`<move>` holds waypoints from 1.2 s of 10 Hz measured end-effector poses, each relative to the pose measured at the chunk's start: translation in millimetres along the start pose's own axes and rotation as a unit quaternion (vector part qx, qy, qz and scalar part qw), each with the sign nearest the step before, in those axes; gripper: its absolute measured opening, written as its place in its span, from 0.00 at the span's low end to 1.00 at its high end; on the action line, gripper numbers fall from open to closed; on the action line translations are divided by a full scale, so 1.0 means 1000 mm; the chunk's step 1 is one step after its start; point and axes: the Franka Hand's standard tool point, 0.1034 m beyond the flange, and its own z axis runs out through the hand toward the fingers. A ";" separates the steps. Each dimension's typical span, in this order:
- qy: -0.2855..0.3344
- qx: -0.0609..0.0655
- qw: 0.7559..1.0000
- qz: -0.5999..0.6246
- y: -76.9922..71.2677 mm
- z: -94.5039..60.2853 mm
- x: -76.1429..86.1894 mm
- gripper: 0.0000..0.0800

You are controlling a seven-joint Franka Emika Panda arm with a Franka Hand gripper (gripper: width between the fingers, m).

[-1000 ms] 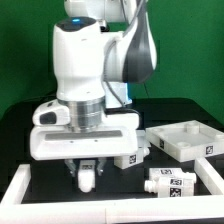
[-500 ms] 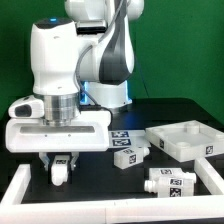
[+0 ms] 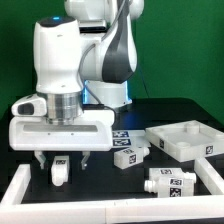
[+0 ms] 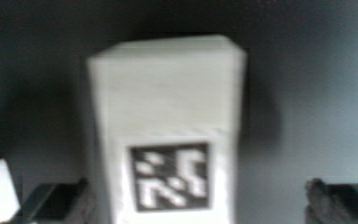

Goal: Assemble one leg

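Fingers (image 4: 345, 200) are spreading away from the leg (image 3: 60, 173) since half a second ago.
I'm seeing the gripper (image 3: 64, 163) hanging wide apart, the white leg resting between its fingers on the black table (image 3: 115, 182).

Leg (image 3: 60, 171) between spread jaws, room beside it; white rail (image 3: 19, 186) close by.

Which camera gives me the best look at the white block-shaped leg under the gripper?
The wrist view: the white block-shaped leg fills the frame, black marker tag facing the camera, though blurred. The exterior view shows it much smaller, between the open fingers.
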 end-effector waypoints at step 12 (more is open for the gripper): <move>-0.038 0.006 0.989 0.143 -0.086 -0.015 -0.015 0.81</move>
